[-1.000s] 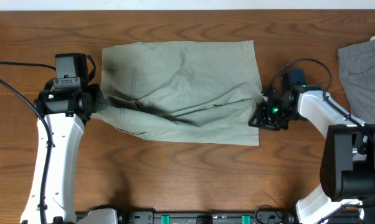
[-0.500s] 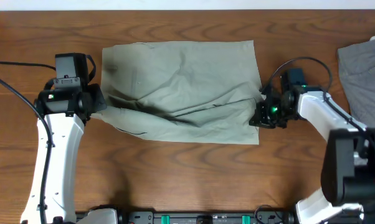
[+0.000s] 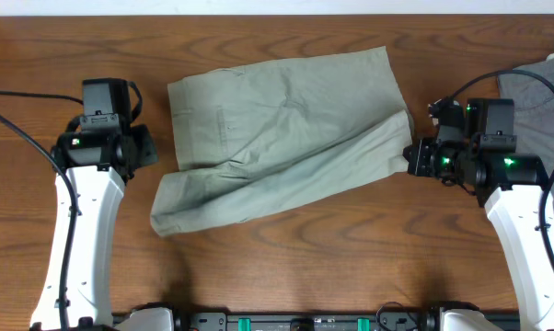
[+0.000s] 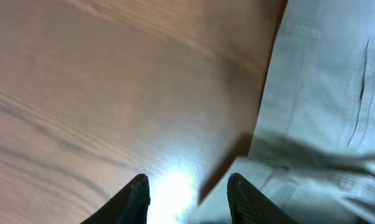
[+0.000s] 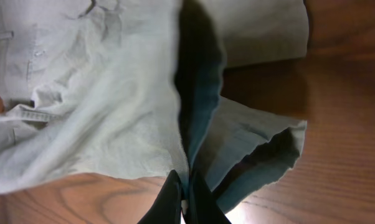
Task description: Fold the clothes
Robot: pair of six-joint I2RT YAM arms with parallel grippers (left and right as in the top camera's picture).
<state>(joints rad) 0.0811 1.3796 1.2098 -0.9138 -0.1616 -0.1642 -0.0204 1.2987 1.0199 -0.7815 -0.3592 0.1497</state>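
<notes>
Across the middle of the brown wooden desk (image 3: 351,267) the pale khaki-green cotton shorts (image 3: 277,138) lie wrinkled and spread, so folding looks barely begun. Jaws of the right gripper (image 3: 413,158) clamp one leg hem, while those of the left gripper (image 4: 187,193) stand apart, empty, beside the waistband.

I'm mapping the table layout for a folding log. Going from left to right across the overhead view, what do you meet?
Black left pincer → wrinkled pale khaki-green cotton shorts → black right pincer, at the hem of one shorts leg → darker grey garment at the right edge.
</notes>
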